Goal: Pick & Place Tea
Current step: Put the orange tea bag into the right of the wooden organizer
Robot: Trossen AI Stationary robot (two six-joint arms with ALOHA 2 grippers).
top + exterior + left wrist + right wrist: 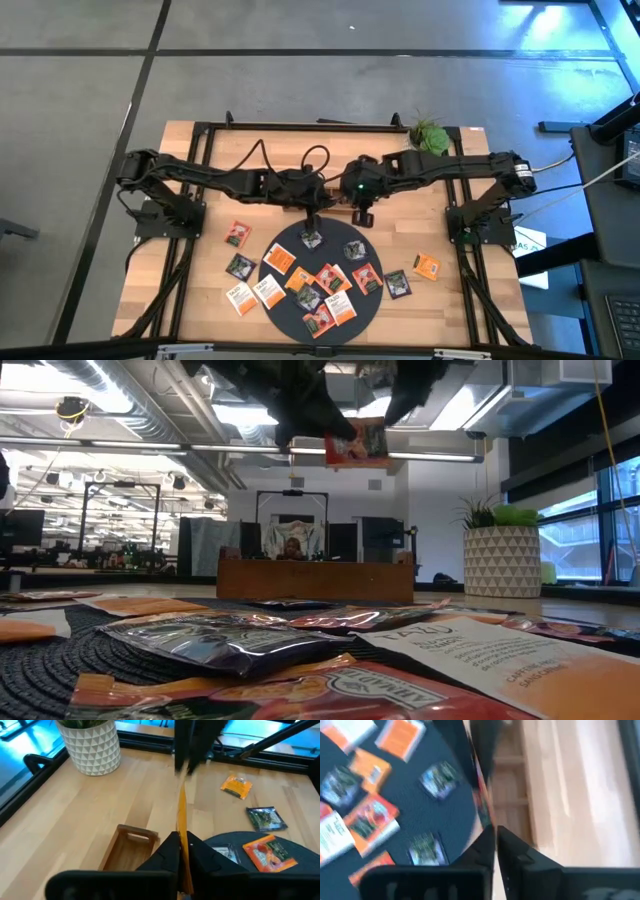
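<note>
One red-orange tea sachet point(357, 442) hangs in the air just beyond the far edge of the dark round mat point(330, 243), between both grippers. My left gripper point(181, 851) is shut on one end of it, and my right gripper point(495, 837) is opening on the other. In the high view the two grippers point(313, 218) point(363, 212) meet over the table's middle. Several other sachets, orange, red, black and white, lie flat on the mat point(312, 292). A few more lie on the wood beside it point(238, 266) point(427, 266). My left gripper pinches the sachet between its two fingers at the end nearer that arm point(182, 827). The sachet stands on edge in the hold, lifted clear of the table. My right gripper point(192, 750) is letting go of the far end. My right gripper is parting its two fingers around the same sachet at the opposite end point(482, 812). The sachet shows edge-on there and runs away from the fingers toward my left gripper. It hangs clear beyond the mat's edge.
A brown wooden tray point(127, 847) stands on the table just beyond the mat, under the held sachet. A white patterned plant pot point(90, 745) sits at the far right corner point(430, 135). Bare wood lies to the left and right of the mat.
</note>
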